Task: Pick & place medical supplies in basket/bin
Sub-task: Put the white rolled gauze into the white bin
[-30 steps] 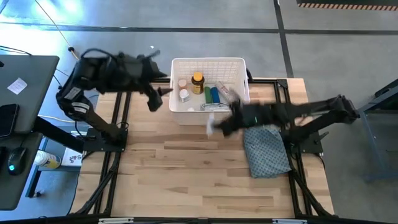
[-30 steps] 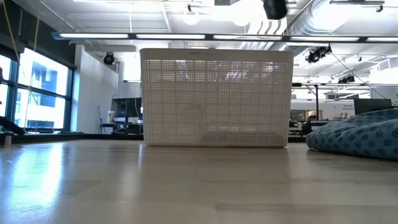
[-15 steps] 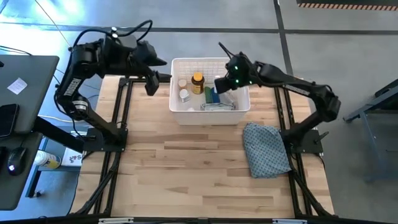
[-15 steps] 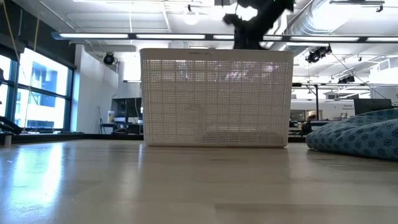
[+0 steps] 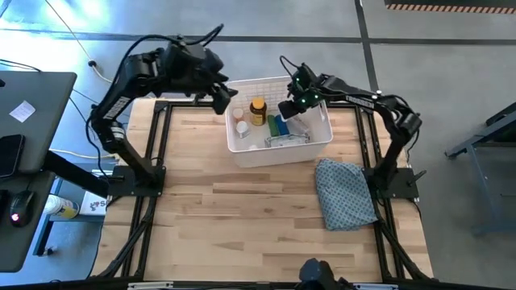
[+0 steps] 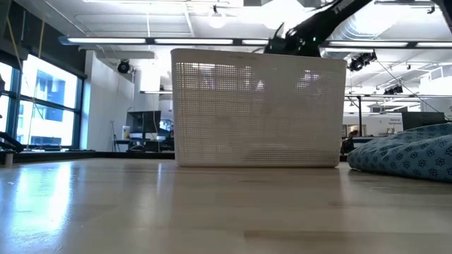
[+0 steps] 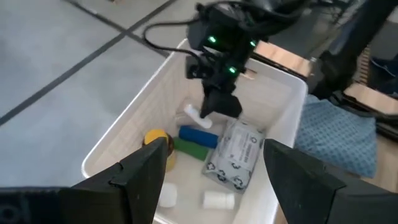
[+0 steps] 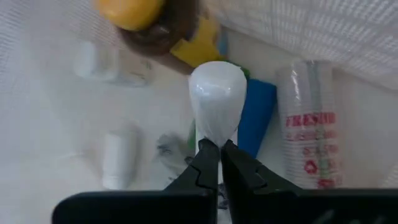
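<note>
Right gripper (image 8: 213, 157) is clamped on a white tube (image 8: 216, 99), hanging directly above the bin (image 5: 324, 141), long axis pointing down; left gripper (image 5: 221, 98), fingers apart, waits beside the rim.

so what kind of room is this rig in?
Probably an open-plan lab or industrial workspace: exposed ceiling ducts and strip lights, a polished concrete floor, and a desk with a computer mouse beside the wooden table.
</note>
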You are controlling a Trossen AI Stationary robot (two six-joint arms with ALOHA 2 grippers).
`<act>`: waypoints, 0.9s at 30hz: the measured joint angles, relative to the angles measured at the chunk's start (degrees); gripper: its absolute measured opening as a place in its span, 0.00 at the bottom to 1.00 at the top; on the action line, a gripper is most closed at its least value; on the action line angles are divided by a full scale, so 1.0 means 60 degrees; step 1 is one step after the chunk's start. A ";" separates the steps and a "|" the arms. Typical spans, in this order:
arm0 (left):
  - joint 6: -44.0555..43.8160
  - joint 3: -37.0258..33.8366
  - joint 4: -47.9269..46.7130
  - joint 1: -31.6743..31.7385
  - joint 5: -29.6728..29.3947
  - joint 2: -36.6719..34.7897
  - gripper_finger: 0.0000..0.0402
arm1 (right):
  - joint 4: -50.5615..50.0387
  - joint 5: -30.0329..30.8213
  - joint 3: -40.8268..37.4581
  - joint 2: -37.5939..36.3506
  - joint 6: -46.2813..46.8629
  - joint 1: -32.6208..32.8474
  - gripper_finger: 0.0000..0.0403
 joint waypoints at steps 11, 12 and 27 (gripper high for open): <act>-0.0912 0.0007 0.0042 0.0000 -0.0098 0.0471 0.74 | 0.0201 0.0911 -0.0022 0.0183 -0.0824 0.0145 0.02; -0.0974 0.0015 0.0067 0.0000 -0.0171 0.0517 0.74 | 0.0205 0.0916 -0.0025 0.0242 -0.0827 0.0143 0.02; -0.0470 0.0018 -0.1522 0.0003 -0.0740 0.0871 0.74 | 0.0283 0.1262 -0.0037 0.0154 -0.0176 0.0101 0.34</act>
